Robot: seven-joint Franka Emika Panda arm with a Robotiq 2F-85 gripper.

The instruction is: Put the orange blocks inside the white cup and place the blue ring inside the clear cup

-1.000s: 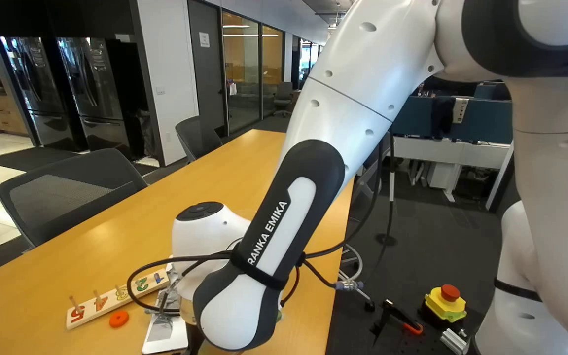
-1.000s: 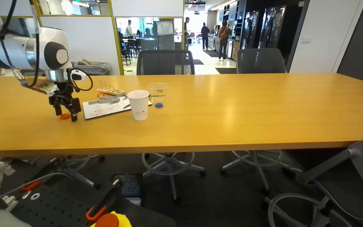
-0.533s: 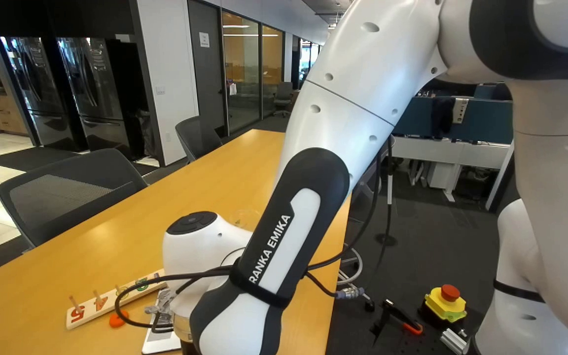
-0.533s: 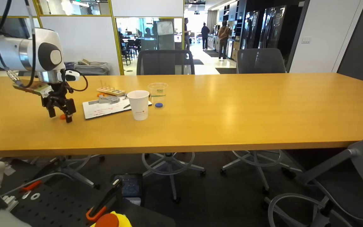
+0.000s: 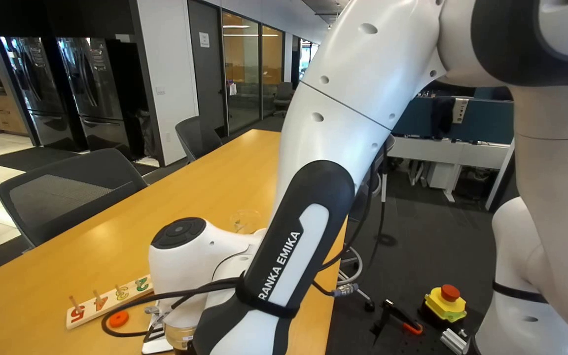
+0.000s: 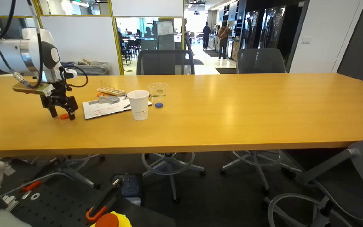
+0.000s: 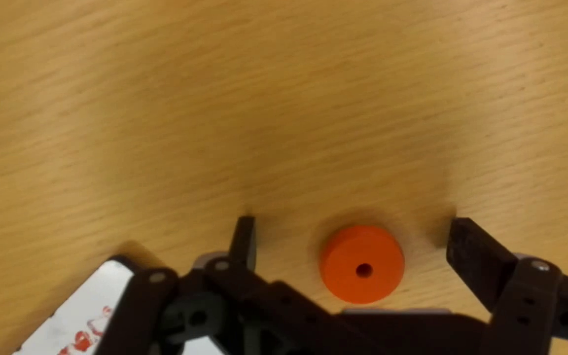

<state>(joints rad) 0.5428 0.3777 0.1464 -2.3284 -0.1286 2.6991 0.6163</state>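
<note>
An orange block [image 6: 64,116], a round piece with a small centre hole, lies flat on the table. In the wrist view this orange block [image 7: 363,266] sits between my open fingers, with a gap on both sides. My gripper [image 7: 352,234] is open and low over it; the gripper [image 6: 63,114] also shows in an exterior view. Another orange block [image 5: 118,318] lies beside the peg strip. The white cup [image 6: 139,105] stands upright. Behind it stands the clear cup [image 6: 158,93]. The blue ring [image 6: 158,105] shows at the clear cup's base; I cannot tell if inside or in front.
A clipboard with marked paper [image 6: 102,111] lies between gripper and white cup, with a grey object [image 6: 109,99] on it. The numbered peg strip [image 5: 109,301] lies behind. A cable loop hangs from the arm. Chairs stand along the table's far side.
My gripper has shifted a little left, then slightly back, in an exterior view, and the wrist has turned. The orange block shows more clearly between the fingers. The fingers stay open.
</note>
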